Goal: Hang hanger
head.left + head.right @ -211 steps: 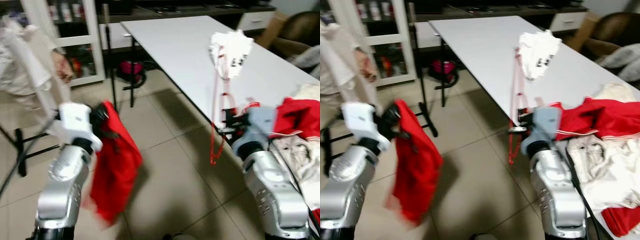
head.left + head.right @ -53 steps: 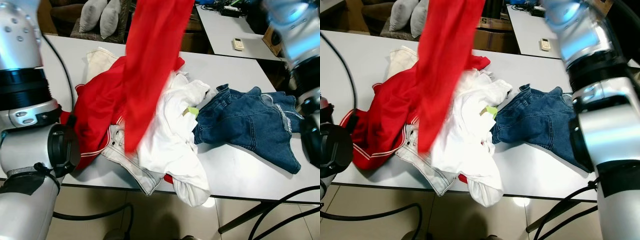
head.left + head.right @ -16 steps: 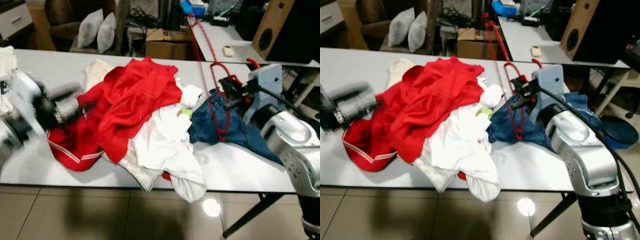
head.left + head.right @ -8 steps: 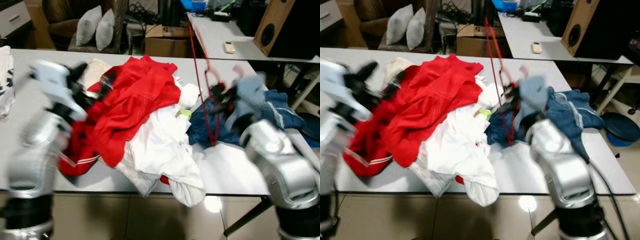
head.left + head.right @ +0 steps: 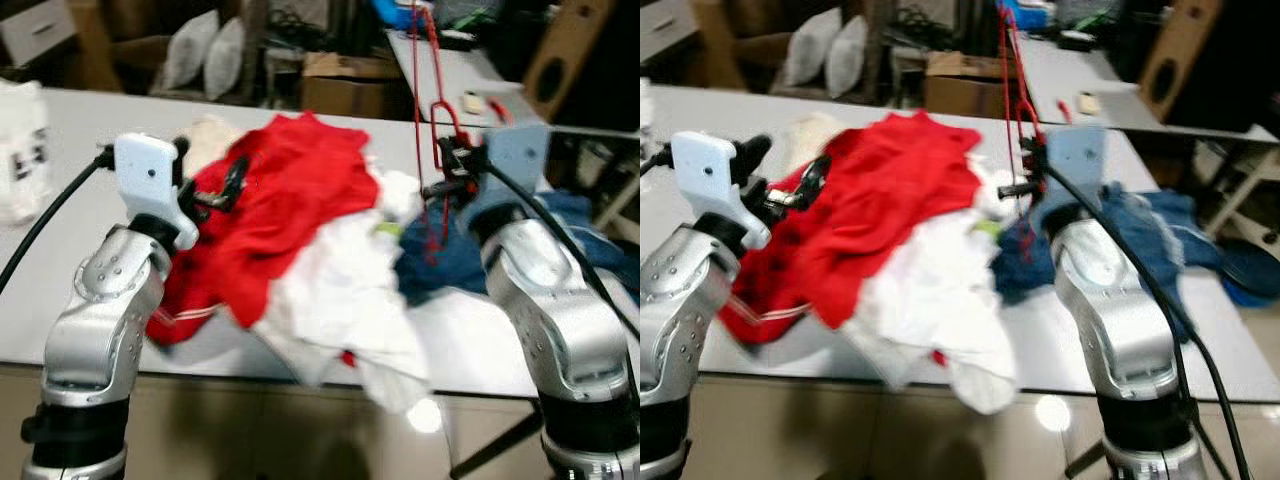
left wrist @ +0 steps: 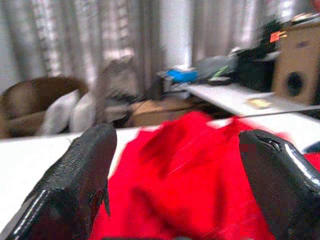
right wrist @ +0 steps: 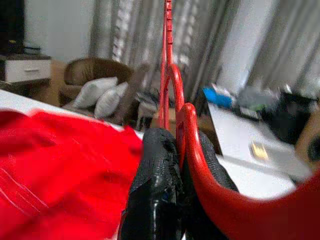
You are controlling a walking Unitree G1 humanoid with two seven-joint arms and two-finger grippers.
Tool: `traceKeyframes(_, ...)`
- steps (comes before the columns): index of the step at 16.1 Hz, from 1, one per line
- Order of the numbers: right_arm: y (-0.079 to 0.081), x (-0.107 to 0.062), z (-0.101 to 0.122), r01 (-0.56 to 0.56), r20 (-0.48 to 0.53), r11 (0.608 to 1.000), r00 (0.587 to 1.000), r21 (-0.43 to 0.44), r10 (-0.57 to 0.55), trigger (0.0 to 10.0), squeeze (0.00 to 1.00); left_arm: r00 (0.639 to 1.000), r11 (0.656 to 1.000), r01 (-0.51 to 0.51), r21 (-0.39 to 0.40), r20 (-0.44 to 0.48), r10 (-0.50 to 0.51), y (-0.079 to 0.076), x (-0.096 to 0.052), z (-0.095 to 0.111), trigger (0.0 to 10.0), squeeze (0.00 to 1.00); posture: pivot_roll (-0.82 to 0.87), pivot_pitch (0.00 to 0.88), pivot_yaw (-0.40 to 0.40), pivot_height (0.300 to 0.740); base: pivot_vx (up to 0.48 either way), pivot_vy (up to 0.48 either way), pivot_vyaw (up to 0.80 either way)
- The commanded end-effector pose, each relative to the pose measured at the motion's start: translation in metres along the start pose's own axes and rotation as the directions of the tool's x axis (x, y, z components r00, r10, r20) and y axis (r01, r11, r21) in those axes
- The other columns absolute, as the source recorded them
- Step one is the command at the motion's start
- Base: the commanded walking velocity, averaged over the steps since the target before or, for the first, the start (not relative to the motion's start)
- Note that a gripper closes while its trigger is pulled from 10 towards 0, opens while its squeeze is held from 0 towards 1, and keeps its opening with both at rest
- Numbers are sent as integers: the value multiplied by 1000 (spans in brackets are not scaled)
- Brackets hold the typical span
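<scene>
My right gripper (image 5: 447, 176) is shut on a red hanger (image 7: 192, 145), held upright above the right side of the white table (image 5: 60, 250). The wrist view shows both black fingers (image 7: 155, 175) clamped on the hanger's curved part, with its long bar rising above them. My left gripper (image 5: 215, 190) is raised at the left edge of a red garment (image 5: 290, 200) that lies on the clothes pile. Its fingers (image 6: 80, 170) stand wide apart, with the red garment (image 6: 185, 175) just beyond them and nothing gripped.
A white garment (image 5: 350, 290) and blue jeans (image 5: 440, 260) lie under and beside the red one, spilling over the table's front edge. A white garment (image 5: 20, 150) sits at the far left. Behind are cushions (image 5: 210, 50), a cardboard box (image 5: 345, 85), a second table (image 5: 1090, 70) and a speaker (image 5: 1165, 55).
My left arm has swung up from low at the left to the red garment's edge. The right gripper still holds the hanger, now higher and more upright. The camera has shifted.
</scene>
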State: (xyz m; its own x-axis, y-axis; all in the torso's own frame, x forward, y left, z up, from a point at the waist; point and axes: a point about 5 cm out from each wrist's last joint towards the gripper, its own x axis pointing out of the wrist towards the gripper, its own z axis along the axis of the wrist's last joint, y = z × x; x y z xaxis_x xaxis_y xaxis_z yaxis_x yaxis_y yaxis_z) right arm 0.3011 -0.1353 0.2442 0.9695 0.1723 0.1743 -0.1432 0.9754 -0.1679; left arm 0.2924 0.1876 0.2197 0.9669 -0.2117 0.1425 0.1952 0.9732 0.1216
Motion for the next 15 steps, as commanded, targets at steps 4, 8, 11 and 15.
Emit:
traceKeyframes(4,4,1,31,-39,161,998,986,42,32,10000,0,1000,1000,-18,24,-6,18,-2,4,4,10000,0,-37,0,-48,740,0,418,0)
traceKeyframes(8,14,-2,32,-72,174,992,983,106,53,10000,0,999,999,-19,48,-39,21,1,3,1,10000,0,-39,0,-32,740,0,419,0)
traceKeyframes(11,17,-3,30,-82,171,990,983,118,61,10000,0,999,999,-14,42,-43,15,-4,5,-1,10000,0,-45,0,-36,740,0,423,0)
traceKeyframes(15,20,-1,30,-103,160,989,984,106,85,10000,0,998,999,-31,45,-60,33,-2,2,-4,10000,0,-46,0,-46,740,0,420,0)
